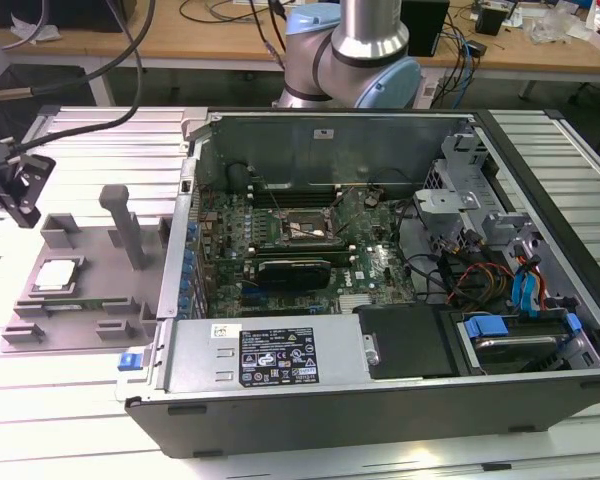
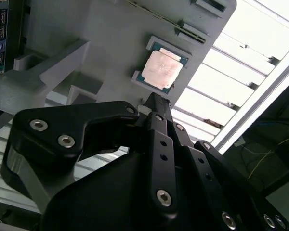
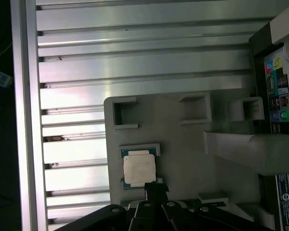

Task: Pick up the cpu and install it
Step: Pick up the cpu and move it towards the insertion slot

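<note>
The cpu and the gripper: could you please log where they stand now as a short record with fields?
cpu: lies flat, metal top up, in a recess of the grey tray
tray position: on the slatted table, at the exterior view's left of the open computer case
gripper: over the tray, tip close to the cpu's edge in both wrist views
held: nothing
socket frame: on the board inside the case
task state: cpu not yet picked up

We log: end effector [image 3: 156, 188] body cut by the edge; arm [image 1: 365, 45] cropped above; cpu [image 2: 164, 70] markings too small to read.
</note>
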